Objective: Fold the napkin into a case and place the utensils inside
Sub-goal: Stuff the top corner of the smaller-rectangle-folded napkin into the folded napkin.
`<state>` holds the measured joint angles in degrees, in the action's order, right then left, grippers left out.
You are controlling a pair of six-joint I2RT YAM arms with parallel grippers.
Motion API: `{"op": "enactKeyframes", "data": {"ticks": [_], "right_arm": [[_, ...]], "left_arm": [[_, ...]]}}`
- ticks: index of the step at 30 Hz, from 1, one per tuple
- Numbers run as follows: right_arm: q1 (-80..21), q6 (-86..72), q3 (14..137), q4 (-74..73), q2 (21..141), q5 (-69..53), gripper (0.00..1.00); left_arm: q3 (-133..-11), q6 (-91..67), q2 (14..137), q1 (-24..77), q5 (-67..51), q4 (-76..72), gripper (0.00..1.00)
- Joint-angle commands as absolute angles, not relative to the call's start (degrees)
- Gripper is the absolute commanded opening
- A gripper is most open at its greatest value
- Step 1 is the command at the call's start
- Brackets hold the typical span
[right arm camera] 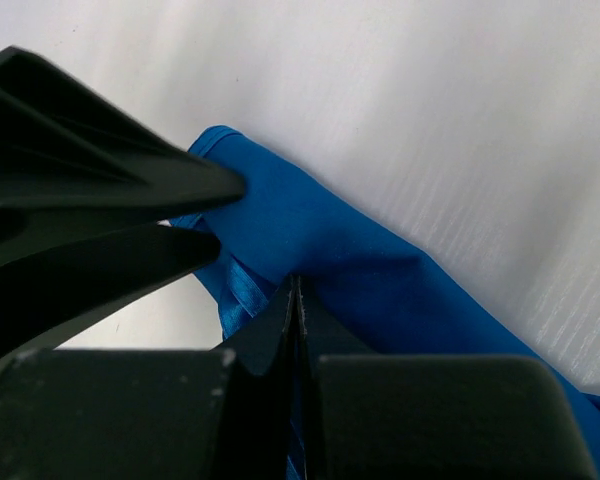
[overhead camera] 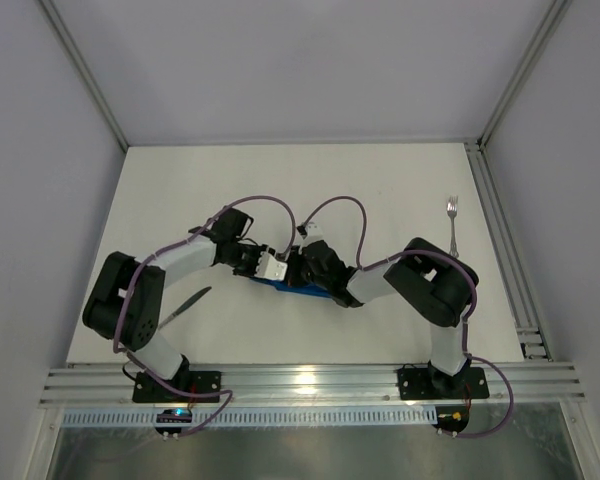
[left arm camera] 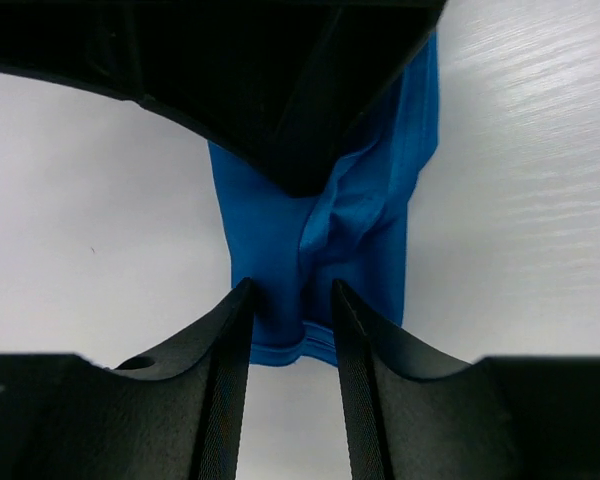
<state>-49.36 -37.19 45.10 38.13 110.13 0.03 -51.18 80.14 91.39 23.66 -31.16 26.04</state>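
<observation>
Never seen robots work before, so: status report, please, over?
Right gripper shut on napkin. Left gripper open, straddling its end. Fork, knife out on table, either side; nothing blocking.

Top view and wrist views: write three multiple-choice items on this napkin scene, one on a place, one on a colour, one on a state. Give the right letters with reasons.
1. The fork lies:
A. on the table, to the right, apart from the napkin
B. inside the napkin
C. hanging off the table's edge

2. The napkin is:
A. red
B. white
C. blue

3. The right gripper is:
A. wide open
B. shut on the napkin
C. shut on the fork

Answers:
1 A, since the top view shows the fork alone near the right rail.
2 C, since both wrist views show bright blue cloth.
3 B, since its fingers meet with blue cloth pinched between them.
</observation>
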Motion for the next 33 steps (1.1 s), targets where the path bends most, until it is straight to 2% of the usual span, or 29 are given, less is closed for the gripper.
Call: {"op": "enactKeyframes", "data": {"ticks": [1, 4, 8, 10, 13, 14, 21, 28, 33], "right_arm": [[-49.5, -35.2, 44.1, 30.6, 110.7, 1.5, 0.04], [-49.4, -34.7, 44.1, 30.8, 110.4, 1.3, 0.04], [-49.5, -34.4, 44.2, 30.8, 110.0, 1.1, 0.04], [-49.4, -34.2, 44.1, 31.1, 109.8, 1.0, 0.04], [-49.5, -32.5, 44.5, 30.9, 108.4, 0.9, 0.04], [-49.5, -31.7, 44.6, 30.9, 107.8, -0.9, 0.04], [-49.6, -32.1, 45.4, 32.2, 103.0, -3.2, 0.04], [-49.6, -36.3, 46.6, 36.1, 109.8, -4.7, 0.04], [-49.7, -36.9, 48.6, 36.6, 113.6, -5.6, 0.04]], "left_arm": [[-51.8, 79.9, 93.5, 23.7, -29.4, 18.0, 0.39], [-50.8, 79.4, 94.2, 23.7, -29.1, 16.5, 0.37], [-49.6, 80.0, 94.5, 23.7, -28.5, 16.1, 0.25], [-48.8, 80.1, 94.7, 23.9, -27.8, 14.5, 0.23], [-47.7, 80.5, 95.6, 24.5, -26.6, 13.0, 0.12], [-47.2, 80.0, 95.8, 24.6, -26.5, 12.4, 0.01], [-37.4, 74.3, 89.3, 24.7, -29.3, -3.5, 0.00], [-27.7, 72.3, 88.7, 24.7, -28.9, -22.3, 0.00], [-25.9, 75.3, 90.9, 24.7, -27.8, -24.6, 0.00]]}}
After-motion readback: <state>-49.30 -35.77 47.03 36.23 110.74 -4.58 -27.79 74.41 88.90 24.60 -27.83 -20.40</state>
